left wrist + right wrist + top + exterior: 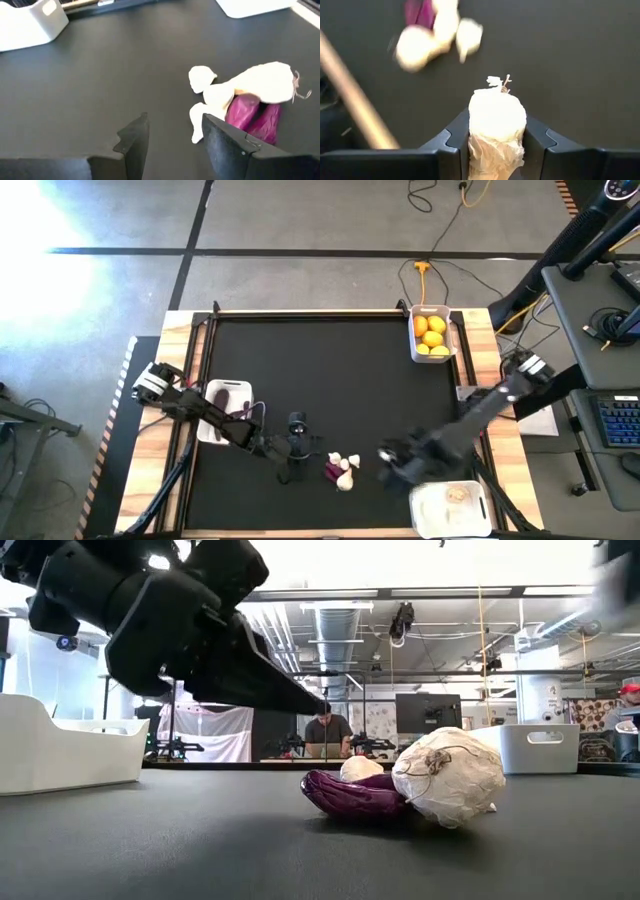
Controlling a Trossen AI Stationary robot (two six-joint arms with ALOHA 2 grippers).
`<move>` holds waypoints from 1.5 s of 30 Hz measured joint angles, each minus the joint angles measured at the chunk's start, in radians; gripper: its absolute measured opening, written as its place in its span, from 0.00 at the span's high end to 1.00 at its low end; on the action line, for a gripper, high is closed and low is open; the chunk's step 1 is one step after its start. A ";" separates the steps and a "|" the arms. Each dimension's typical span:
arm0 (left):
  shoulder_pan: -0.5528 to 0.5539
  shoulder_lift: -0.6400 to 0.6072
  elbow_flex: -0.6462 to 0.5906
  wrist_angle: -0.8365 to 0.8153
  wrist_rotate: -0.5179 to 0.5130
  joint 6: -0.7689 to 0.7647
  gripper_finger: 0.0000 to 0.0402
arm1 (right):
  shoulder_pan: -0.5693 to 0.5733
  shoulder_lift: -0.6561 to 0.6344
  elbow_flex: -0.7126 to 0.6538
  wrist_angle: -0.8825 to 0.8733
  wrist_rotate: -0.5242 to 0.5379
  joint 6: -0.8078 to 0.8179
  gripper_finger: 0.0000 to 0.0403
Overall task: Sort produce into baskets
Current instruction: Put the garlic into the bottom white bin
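The right gripper is clamped on a whitish garlic bulb, its two fingers pressing the papery skin from either side. In the high view that arm reaches across the front right of the black table, its gripper blurred just above the near white basket, which already holds what looks like one garlic bulb, though it is small and hard to make out there.

The step in hand is carrying this bulb to that near basket. Next, the bulb has to be brought over the basket's open top and lowered inside before the fingers part.

The left gripper hovers low with its fingers apart and nothing between them, just beside the remaining pile: several garlic bulbs touching two dark purple vegetables.

The far right basket holds yellow citrus fruits. The left basket sits under the left arm, its contents unclear.
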State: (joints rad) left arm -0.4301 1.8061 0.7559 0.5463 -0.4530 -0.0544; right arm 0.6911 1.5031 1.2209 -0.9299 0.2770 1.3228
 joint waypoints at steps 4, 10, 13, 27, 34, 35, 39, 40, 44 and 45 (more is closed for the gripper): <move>0.000 0.000 0.000 0.046 0.000 0.021 0.59 | 0.198 -0.030 0.000 -0.023 -0.071 0.271 0.74; 0.000 0.000 0.001 0.085 0.000 0.030 0.59 | 0.393 0.041 -0.004 -0.085 -0.135 0.604 0.74; 0.000 0.001 0.001 0.092 0.000 0.039 0.59 | 0.422 0.097 -0.005 -0.132 -0.214 0.703 0.73; 0.000 0.001 0.001 0.097 0.000 0.046 0.59 | 0.417 0.198 -0.002 -0.151 -0.313 0.679 0.60; 0.000 0.001 0.001 0.097 0.000 0.046 0.59 | 0.409 0.109 0.076 -0.229 -0.299 0.674 0.42; 0.000 0.001 0.001 0.097 0.000 0.046 0.59 | 0.407 0.097 0.091 -0.247 -0.278 0.675 0.41; 0.000 0.001 0.001 0.096 0.000 0.046 0.59 | 0.392 0.083 0.132 -0.273 -0.093 0.607 0.37; 0.000 0.001 0.001 0.096 0.000 0.046 0.59 | 0.386 0.083 0.134 -0.268 -0.016 0.576 0.37; -0.001 0.001 0.001 0.094 0.000 0.046 0.59 | 0.334 0.114 0.131 -0.212 0.262 0.365 0.37; -0.001 0.001 0.001 0.092 0.000 0.046 0.59 | 0.311 0.131 0.129 -0.190 0.296 0.295 0.37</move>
State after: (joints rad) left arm -0.4313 1.8069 0.7567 0.6383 -0.4527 -0.0086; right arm 1.0020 1.6336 1.3502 -1.1196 0.5726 1.6176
